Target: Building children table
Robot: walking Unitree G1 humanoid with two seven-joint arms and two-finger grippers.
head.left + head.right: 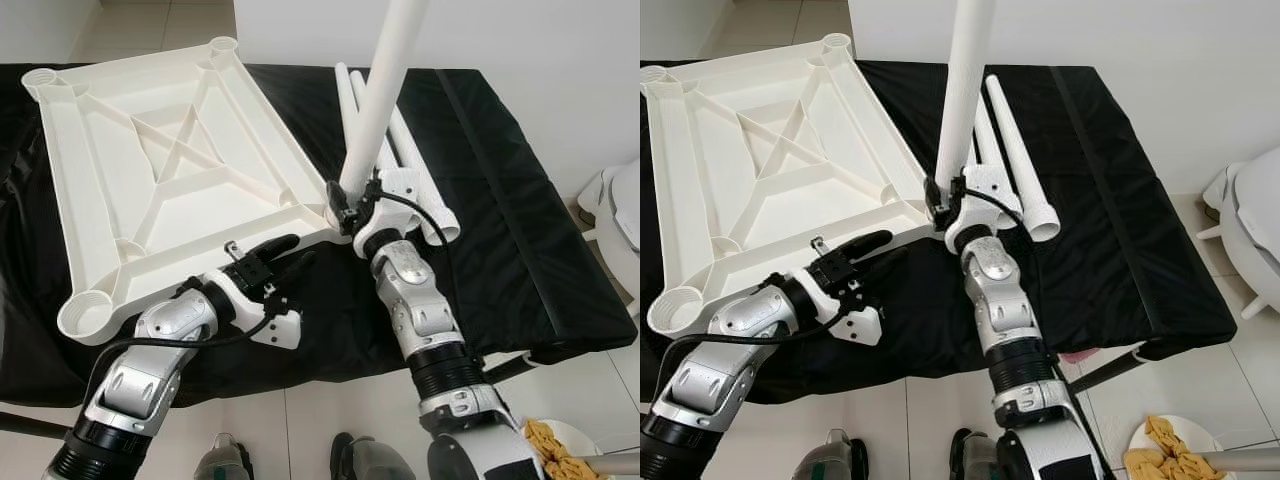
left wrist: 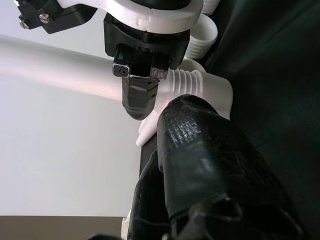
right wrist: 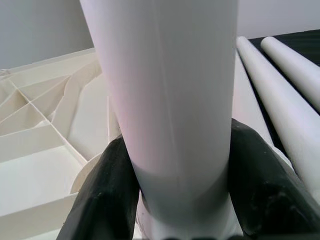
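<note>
Leg at tabletop corner socket, right gripper clamped on it.
Head views: upside-down tabletop (image 1: 150, 170) on black-covered table (image 1: 500, 200); right gripper (image 1: 352, 200) grips upright leg (image 1: 385, 90); left gripper (image 1: 285, 250) at the tabletop edge, empty. Right wrist: fingers (image 3: 107, 200) squeeze the leg.

I lose the table leg (image 1: 385, 90) past the top edge. My right gripper (image 1: 345, 205) hides the corner socket beneath it, and the left gripper (image 2: 200, 165) is blurred up close.
</note>
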